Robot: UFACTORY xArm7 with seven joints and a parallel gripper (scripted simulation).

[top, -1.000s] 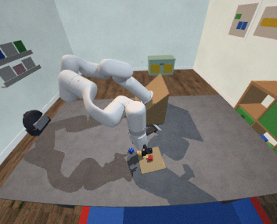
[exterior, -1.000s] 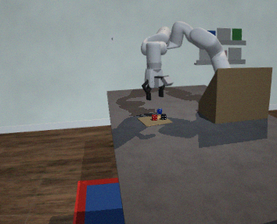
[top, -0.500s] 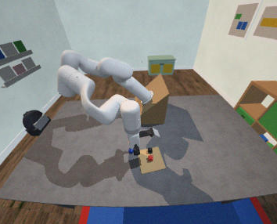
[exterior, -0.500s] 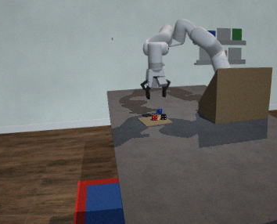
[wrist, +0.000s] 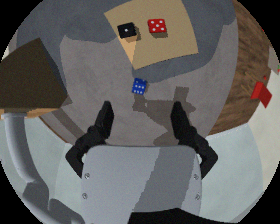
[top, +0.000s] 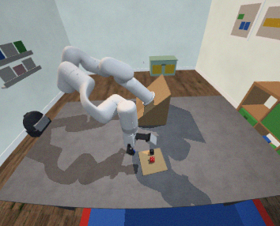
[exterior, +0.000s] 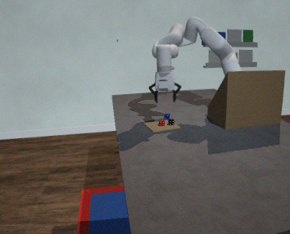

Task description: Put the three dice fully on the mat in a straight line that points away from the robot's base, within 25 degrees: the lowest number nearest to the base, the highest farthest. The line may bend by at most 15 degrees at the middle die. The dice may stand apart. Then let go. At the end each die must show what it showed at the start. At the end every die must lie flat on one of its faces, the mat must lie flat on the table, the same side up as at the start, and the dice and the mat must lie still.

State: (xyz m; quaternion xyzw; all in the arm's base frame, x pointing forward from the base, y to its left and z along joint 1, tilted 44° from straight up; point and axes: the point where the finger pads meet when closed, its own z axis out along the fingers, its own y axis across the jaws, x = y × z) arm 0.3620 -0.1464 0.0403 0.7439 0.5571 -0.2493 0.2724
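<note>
My pincer [wrist: 143,117] hangs released and empty, so I should drop straight onto the blue die [wrist: 139,86] at its 12 o'clock, off the mat [wrist: 180,36], gripping its side faces squarely so its top, unreadable here, stays up.

The white arm [top: 104,92] is rising from its base, folding through a high elbow and bending back down, so that its last link is standing nearly upright with the wrist pointing straight at the surface below. In the exterior view the gripper [exterior: 165,97] is hanging well above that surface, touching nothing. Its two dark fingers are spreading to their full width, angling outward from the pale gripper body, with nothing between them. From the wrist view both fingers are showing symmetrically, tips pointing forward and slightly inward.
</note>
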